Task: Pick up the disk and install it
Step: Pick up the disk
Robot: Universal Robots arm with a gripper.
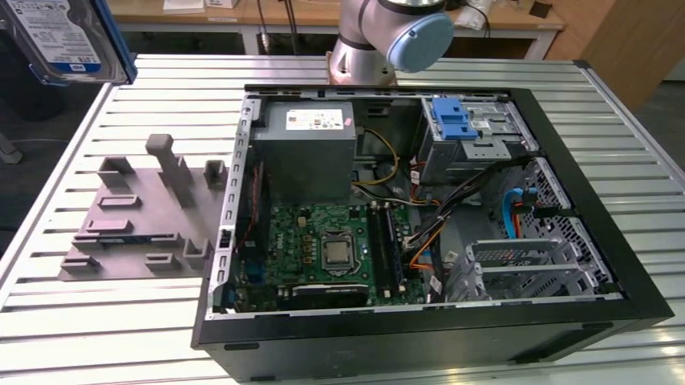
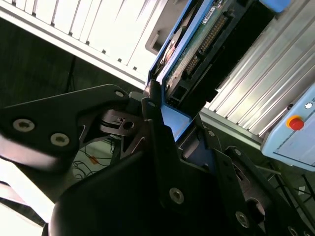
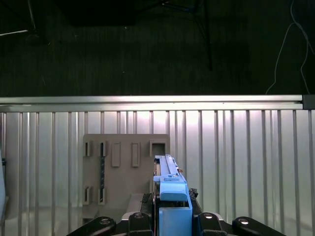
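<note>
Gripper (image 3: pixel 172 223) clenched on the disk (image 3: pixel 169 184) at its blue handle end, seen in both wrist views. Exterior view: disk sits high at the exterior view's left, probably held off the table (image 1: pixel 96 321), well apart from the open PC case (image 1: pixel 428 337). Grey fixture (image 1: pixel 139 216) on the table beside the case.

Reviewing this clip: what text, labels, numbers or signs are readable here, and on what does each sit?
The disk, held in the gripper: blue-and-white label, print too blurred to read.
Power-supply box: white sticker, print too small to read.
Motherboard: markings too small to read.
Red button: no legible text.
Nothing can be quoted.
</note>
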